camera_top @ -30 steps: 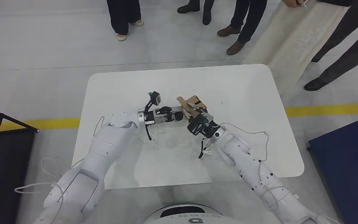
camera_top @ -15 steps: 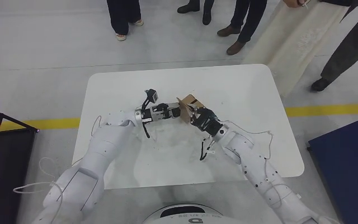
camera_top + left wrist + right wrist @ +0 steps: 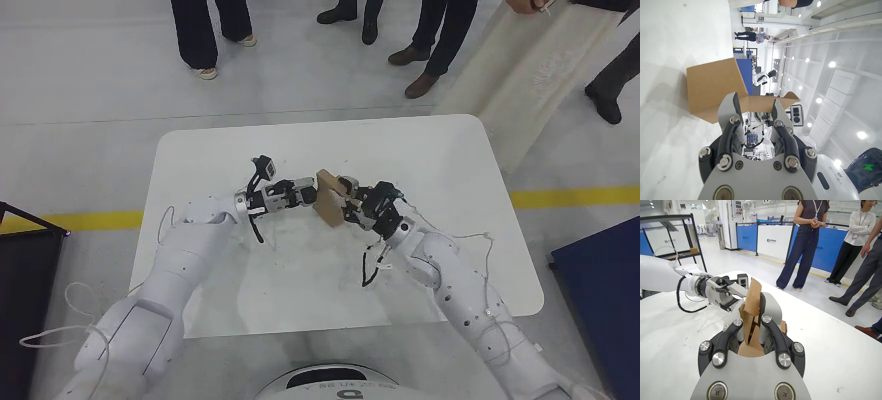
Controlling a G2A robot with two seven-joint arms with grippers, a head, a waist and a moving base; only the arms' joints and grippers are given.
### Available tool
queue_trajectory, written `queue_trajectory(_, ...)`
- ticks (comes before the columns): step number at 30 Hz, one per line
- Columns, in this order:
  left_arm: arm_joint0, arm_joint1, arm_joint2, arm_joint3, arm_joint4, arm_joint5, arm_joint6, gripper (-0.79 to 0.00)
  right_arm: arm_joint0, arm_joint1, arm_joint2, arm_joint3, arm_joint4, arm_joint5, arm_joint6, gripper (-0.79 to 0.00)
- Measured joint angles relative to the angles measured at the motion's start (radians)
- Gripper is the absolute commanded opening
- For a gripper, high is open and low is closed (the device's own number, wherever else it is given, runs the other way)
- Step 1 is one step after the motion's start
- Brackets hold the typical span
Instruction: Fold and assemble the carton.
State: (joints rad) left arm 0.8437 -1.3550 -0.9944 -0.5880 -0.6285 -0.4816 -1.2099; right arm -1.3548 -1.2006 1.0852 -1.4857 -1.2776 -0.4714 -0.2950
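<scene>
My right pincer (image 3: 755,303) is clamped tight on the brown carton (image 3: 752,294). The carton is at the middle of the white desk (image 3: 430,160), between my two pincers. My left pincer (image 3: 754,102) has its fingers apart, with a carton flap just ahead of them.

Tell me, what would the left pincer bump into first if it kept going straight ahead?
The carton. The left pincer points straight at it, open, and a cardboard flap lies just ahead of its fingers. The right pincer holds the carton from the other side.
</scene>
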Motion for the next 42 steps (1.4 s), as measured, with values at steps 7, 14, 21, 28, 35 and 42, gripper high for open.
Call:
queue_trajectory(7, 0.002, 0.009, -0.014, -0.012, 0.026, -0.007, -0.003, -0.394, -0.017, 0.023, 0.113, 0.067, 0.117, -0.166, -0.058, 0.000)
queue_trajectory(14, 0.015, 0.020, -0.031, -0.057, 0.049, -0.012, 0.006, -0.394, 0.056, 0.044, 0.135, 0.256, 0.128, -0.434, 0.108, 0.000)
queue_trajectory(21, 0.038, 0.027, -0.041, -0.126, 0.052, 0.021, 0.008, -0.394, 0.137, 0.026, 0.056, 0.337, 0.142, -0.474, 0.165, 0.000)
queue_trajectory(28, 0.047, 0.030, -0.048, -0.170, 0.062, 0.043, 0.029, -0.388, 0.187, 0.006, -0.026, 0.386, 0.148, -0.506, 0.182, 0.000)
queue_trajectory(35, 0.030, 0.038, -0.058, -0.193, 0.130, 0.013, 0.078, -0.286, 0.174, 0.005, -0.106, 0.334, 0.184, -0.541, 0.155, -0.009)
queue_trajectory(42, 0.026, 0.052, -0.057, -0.206, 0.238, 0.016, 0.099, -0.114, 0.182, 0.022, -0.134, 0.336, 0.189, -0.541, 0.125, -0.006)
